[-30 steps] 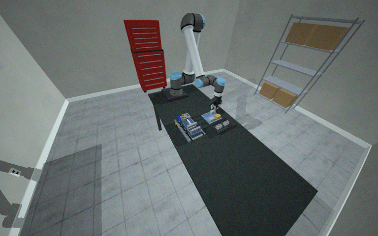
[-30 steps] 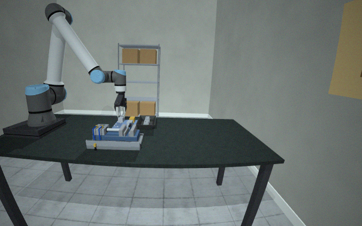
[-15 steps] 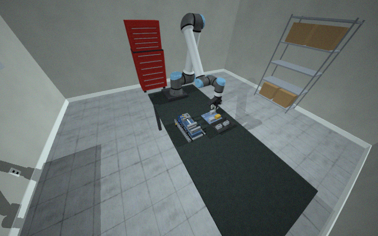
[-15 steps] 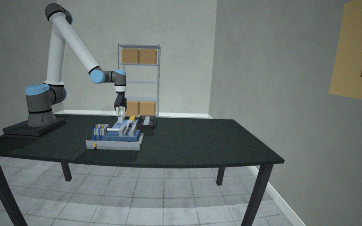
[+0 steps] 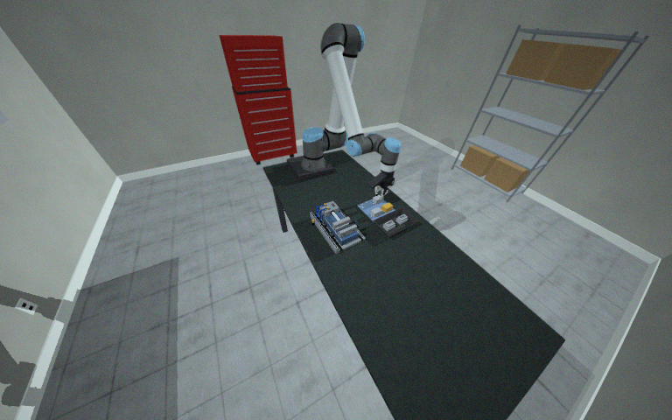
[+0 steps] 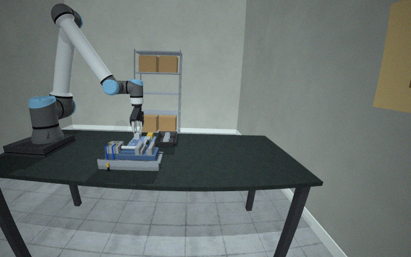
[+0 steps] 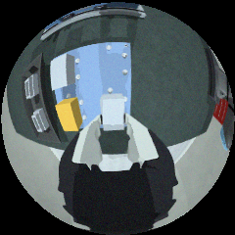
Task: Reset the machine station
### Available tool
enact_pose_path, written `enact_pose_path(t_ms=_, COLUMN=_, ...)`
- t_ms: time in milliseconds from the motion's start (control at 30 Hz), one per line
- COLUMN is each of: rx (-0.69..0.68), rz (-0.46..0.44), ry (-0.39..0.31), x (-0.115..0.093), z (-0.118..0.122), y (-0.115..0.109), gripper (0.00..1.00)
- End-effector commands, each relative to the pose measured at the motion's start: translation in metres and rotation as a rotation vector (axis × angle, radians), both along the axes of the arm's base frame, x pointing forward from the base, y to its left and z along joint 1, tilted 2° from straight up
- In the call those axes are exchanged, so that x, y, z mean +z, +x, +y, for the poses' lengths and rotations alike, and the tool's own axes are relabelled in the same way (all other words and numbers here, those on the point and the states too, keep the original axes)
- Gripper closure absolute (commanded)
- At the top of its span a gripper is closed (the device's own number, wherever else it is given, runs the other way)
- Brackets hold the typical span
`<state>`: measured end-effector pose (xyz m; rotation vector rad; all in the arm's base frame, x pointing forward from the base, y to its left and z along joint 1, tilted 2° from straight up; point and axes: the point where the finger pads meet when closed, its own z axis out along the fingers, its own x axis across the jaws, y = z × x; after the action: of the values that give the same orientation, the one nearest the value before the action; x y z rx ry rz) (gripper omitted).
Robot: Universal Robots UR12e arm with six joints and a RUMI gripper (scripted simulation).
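1. The arm (image 6: 80, 45) rises from its base plate (image 6: 65, 142) at the left of the frame
2. The claw (image 6: 137, 128) points down left of centre, closed on a small gray block (image 6: 137, 135)
3. Below it the vise (image 6: 130, 152) stands on the dark counter (image 6: 230, 160)
4. The black tray (image 6: 165, 143) lies just right
5. A shelf rack (image 6: 180, 90) stands behind

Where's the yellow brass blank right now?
Wrist view, left of centre: the yellow brass blank lies on the infeed plate, between the black outfeed tray and the gripper's held gray blank.
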<state>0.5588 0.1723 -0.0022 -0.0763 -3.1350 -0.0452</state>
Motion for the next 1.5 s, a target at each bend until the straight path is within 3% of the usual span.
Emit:
enact_pose_path(t_ms=0, rx=0.000, rz=-0.001, ry=0.000, x=0.001, z=0.000, y=0.001, gripper=1.00)
enact_pose_path(t_ms=400, rx=0.000, rz=-0.001, ry=0.000, x=0.013, z=0.000, y=0.001, gripper=1.00)
enact_pose_path(t_ms=1167, rx=0.000, rz=-0.001, ry=0.000, x=0.103, z=-0.003, y=0.001, gripper=1.00)
enact_pose_path(t_ms=1467, rx=0.000, rz=-0.001, ry=0.000, x=0.118, z=-0.003, y=0.001, gripper=1.00)
